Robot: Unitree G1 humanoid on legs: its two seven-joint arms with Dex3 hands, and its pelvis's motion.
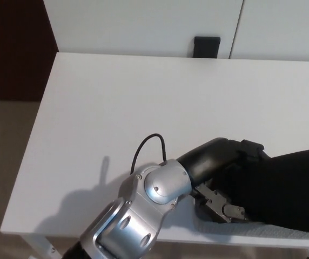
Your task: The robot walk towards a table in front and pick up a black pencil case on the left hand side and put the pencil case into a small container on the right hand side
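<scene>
- Walk-up looks done: we stand at the worktop, its near edge right under the camera.
- Left side of the worktop is bare, with no pencil case lying there. We judge the pick as done, or at least the case is off its start spot.
- Left arm comes in from the lower left and crosses to the right side. Left hand sits low by the near edge, with some metal linkage showing.
- We can't tell whether the left hand is apart or clamped on anything, because it is buried against a big black mass.
- The pencil case is most likely that black mass or part of it, right against the left hand. We can't separate case from container in this view.
- A grey textured strip runs under the mass at the near edge. It may be the container rim, but we aren't sure.
- We can't make out the right hand.
- Far edge: a small black block against the white cabinet, not involved.
- Left to do, as we read it: confirm the case is over or in the container, release it, then pull the arm out. The drop is not shown as complete.
</scene>
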